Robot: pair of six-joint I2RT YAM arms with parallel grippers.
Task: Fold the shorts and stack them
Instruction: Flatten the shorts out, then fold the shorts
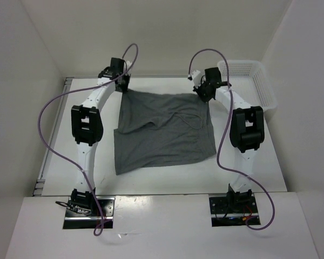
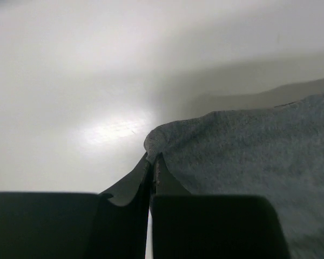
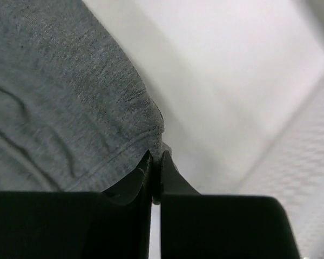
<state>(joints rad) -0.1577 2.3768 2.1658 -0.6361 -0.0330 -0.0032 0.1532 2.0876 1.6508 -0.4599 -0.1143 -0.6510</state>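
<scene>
The grey shorts lie spread on the white table, a little rumpled, with creases across the middle. My left gripper is shut on their far left corner; in the left wrist view the shorts run into the pinched fingertips of that gripper. My right gripper is shut on the far right corner. The right wrist view shows the shorts with their hemmed corner caught between the closed tips of that gripper.
A white mesh basket stands at the back right, close behind the right arm; its mesh wall shows in the right wrist view. White walls enclose the table on the left, back and right.
</scene>
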